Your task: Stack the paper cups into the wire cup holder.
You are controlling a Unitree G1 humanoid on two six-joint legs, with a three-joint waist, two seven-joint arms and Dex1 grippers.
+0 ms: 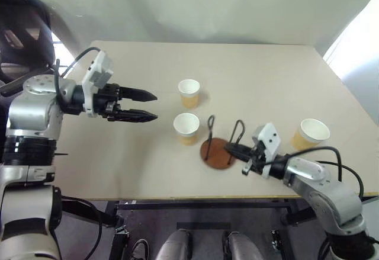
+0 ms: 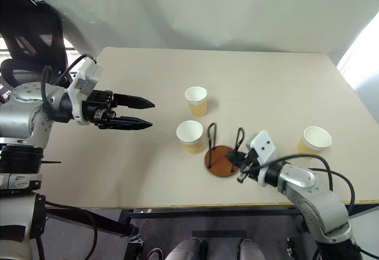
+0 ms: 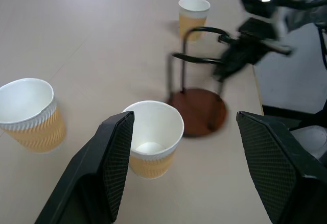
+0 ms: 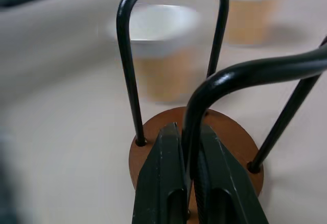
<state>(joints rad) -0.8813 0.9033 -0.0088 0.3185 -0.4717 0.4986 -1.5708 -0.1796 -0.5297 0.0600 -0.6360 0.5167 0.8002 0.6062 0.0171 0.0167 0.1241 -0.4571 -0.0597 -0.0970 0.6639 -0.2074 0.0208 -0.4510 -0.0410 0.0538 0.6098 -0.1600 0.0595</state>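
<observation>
Three paper cups stand upright on the table: one (image 1: 189, 93) at mid-table, one (image 1: 186, 128) just in front of it, one (image 1: 311, 133) at the right. The wire cup holder (image 1: 216, 153), a reddish-brown disc with two black loops, stands near the front edge, right of the second cup and empty. My right gripper (image 1: 233, 150) reaches in from the right and is shut on the nearer loop (image 4: 204, 96); its fingers (image 4: 163, 173) pinch that wire about halfway up. My left gripper (image 1: 155, 106) hangs open above the table's left side, pointing right toward the two middle cups, holding nothing.
The beige table (image 1: 118, 159) has its front edge just in front of the holder. A dark chair (image 2: 35, 29) stands past the back-left corner.
</observation>
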